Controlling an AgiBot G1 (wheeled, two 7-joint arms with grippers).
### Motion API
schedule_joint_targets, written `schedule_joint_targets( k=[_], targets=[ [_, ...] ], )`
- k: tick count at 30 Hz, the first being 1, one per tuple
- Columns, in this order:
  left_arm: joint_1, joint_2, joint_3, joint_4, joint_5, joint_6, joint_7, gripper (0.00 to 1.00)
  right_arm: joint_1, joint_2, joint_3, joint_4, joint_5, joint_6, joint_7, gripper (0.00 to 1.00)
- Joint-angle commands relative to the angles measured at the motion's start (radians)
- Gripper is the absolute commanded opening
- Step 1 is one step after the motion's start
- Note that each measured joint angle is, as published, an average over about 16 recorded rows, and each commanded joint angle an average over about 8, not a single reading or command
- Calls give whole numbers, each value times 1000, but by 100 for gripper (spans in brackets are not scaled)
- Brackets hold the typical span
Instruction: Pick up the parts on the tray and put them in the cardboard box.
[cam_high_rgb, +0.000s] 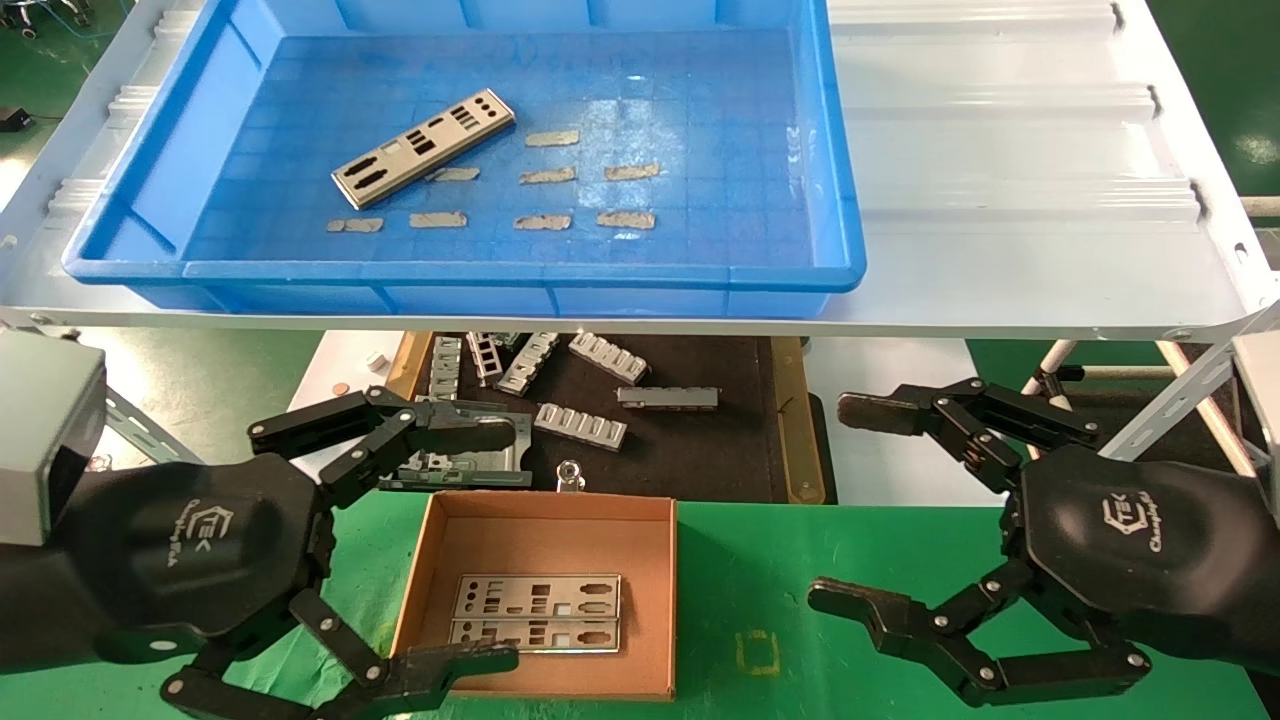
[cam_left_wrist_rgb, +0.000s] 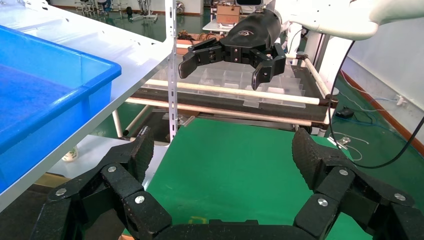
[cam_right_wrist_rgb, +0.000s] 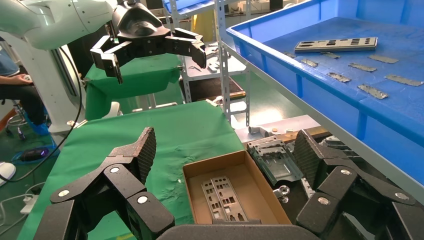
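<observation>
**One plate left in the tray, both grippers empty**

Head view: a single part (cam_high_rgb: 424, 148) is seen lying flat and slanted on the floor of the tray (cam_high_rgb: 840, 200), among tape scraps (cam_high_rgb: 551, 138). Two more plates (cam_high_rgb: 537, 612) are already lying side by side in the cardboard box (cam_high_rgb: 545, 520) on the green worktop (cam_high_rgb: 760, 560). The part looks thin, stiff, light and slick, so it would probably be best taken by a long edge. The left gripper (cam_high_rgb: 470, 545) is held over the box's left side, jaws wide, nothing gripped. The right gripper (cam_high_rgb: 850, 505) is parked off to the right, jaws also wide.

Left wrist view: spread fingers (cam_left_wrist_rgb: 137, 150), bare worktop, the tray and the other gripper are shown.

Right wrist view: box and tray are seen past open fingers (cam_right_wrist_rgb: 142, 150).
</observation>
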Motion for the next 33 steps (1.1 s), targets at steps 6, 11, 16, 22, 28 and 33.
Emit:
schedule_joint_targets(
  k=[6,11,16,22,28,33],
  targets=[
    [0,0,0,0,0,0,0,100,0,0,0,0,0,0,0,100],
    [0,0,0,0,0,0,0,100,0,0,0,0,0,0,0,100],
    [0,0,0,0,0,0,0,100,0,0,0,0,0,0,0,100],
    [0,0,0,0,0,0,0,100,0,0,0,0,0,0,0,100],
    [0,0,0,0,0,0,0,100,0,0,0,0,0,0,0,100],
    [0,0,0,0,0,0,0,100,0,0,0,0,0,0,0,100]
  ],
)
